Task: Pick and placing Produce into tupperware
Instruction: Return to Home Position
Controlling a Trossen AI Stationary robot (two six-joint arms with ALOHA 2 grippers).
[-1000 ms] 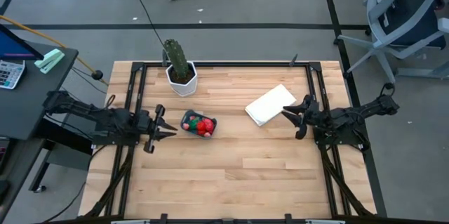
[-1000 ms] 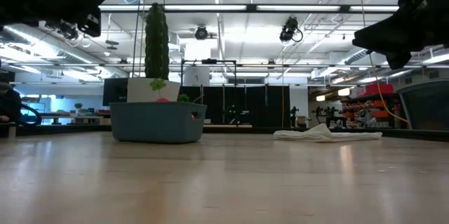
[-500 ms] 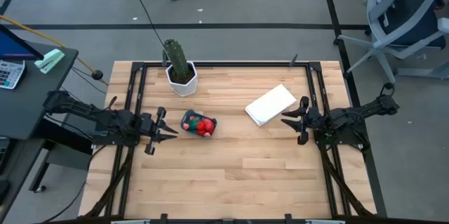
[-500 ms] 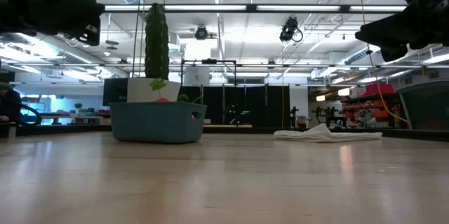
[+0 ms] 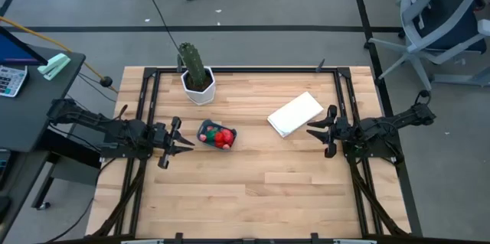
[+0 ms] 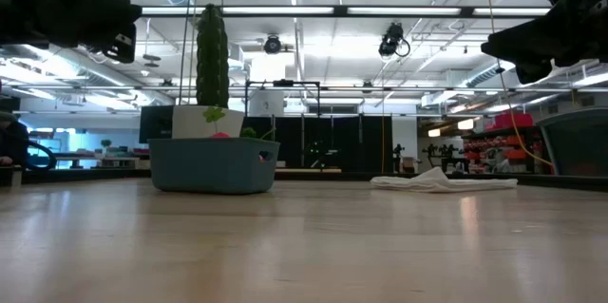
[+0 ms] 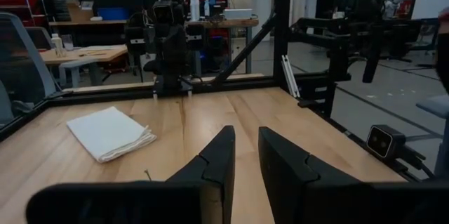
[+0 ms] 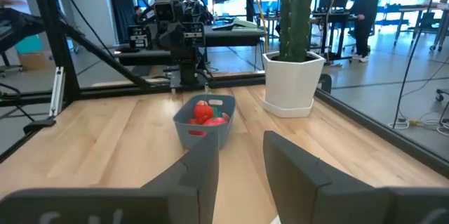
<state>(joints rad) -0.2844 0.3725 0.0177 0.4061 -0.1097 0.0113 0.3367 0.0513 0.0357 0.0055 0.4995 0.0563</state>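
The teal-blue tupperware [image 5: 208, 136] stands on the table left of centre, with red produce [image 5: 223, 138] lying inside it; the right wrist view shows the container [image 8: 203, 131] and the red pieces [image 8: 204, 112] too. My left gripper [image 5: 187, 144] hovers level just left of the tupperware, pointing at it, its fingers [image 7: 223, 155] narrowly open around nothing. My right gripper [image 5: 310, 131] hovers level at the table's right, pointing left, open [image 8: 240, 140] and empty. In the left wrist view the tupperware is hidden below the gripper.
A tall green cactus in a white hexagonal pot [image 5: 198, 83] stands at the far edge behind the tupperware. A folded white cloth [image 5: 295, 114] lies right of centre, just beyond my right gripper. Bare wood fills the table's near half [image 5: 253, 198].
My right gripper has rolled a little about its own pointing line while staying in place. The tupperware and produce have not moved.
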